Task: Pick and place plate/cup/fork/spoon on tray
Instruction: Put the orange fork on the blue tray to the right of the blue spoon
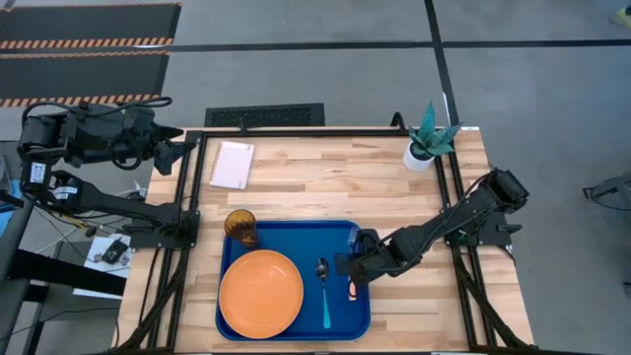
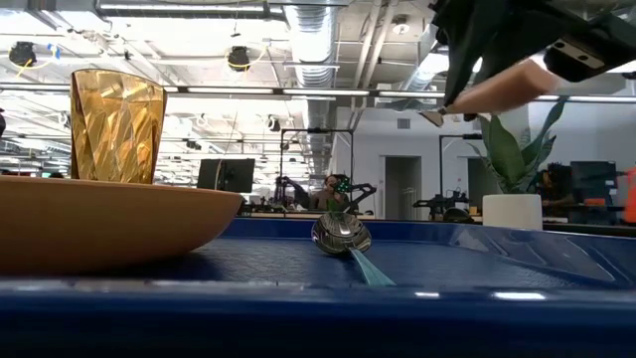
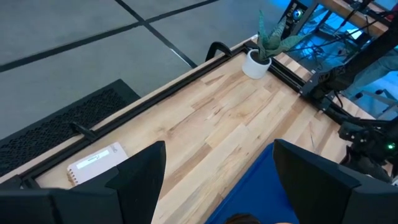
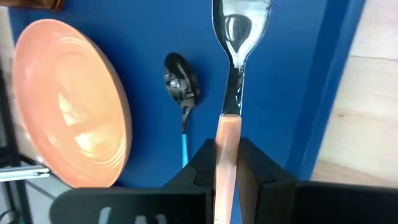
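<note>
Counted on blue tray (image 1: 237, 325): one orange plate (image 1: 260, 293) at 8 o'clock, one amber cup (image 1: 240, 226) at 11, one blue-handled spoon (image 1: 324, 289) at centre. One fork (image 4: 231, 74), silver tines, orange handle, clamped in right gripper (image 4: 227, 163) above tray's 3 o'clock side. Left gripper (image 3: 217, 165) parked off-table at 9, fingers spread, empty.
</note>
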Action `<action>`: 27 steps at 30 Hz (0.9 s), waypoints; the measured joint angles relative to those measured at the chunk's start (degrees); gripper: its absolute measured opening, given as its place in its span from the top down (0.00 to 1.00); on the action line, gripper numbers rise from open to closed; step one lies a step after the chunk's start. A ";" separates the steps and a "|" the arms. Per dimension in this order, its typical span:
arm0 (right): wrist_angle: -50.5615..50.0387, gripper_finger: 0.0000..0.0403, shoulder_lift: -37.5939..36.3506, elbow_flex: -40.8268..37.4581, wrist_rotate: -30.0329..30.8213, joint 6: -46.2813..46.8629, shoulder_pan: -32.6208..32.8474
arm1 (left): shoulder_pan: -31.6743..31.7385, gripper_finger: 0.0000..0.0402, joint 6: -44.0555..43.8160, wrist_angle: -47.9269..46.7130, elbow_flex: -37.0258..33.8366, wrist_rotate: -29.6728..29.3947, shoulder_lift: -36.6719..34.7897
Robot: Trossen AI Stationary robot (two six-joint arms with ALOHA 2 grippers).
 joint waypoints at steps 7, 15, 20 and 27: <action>5.69 0.89 4.40 0.52 -0.46 -0.26 0.73 | 0.00 0.30 0.04 0.00 -0.02 -0.14 0.00; -0.27 0.89 11.24 8.62 -3.12 -2.51 1.13 | 0.00 0.30 0.02 -0.04 -0.02 -0.14 0.00; -6.32 0.89 16.29 15.14 -3.60 -3.48 0.92 | 0.00 0.30 -0.18 -0.03 -0.02 -0.12 0.00; -11.08 0.89 19.91 19.47 -5.13 -3.44 0.94 | -0.01 0.30 -0.89 -0.05 -0.02 -0.10 0.00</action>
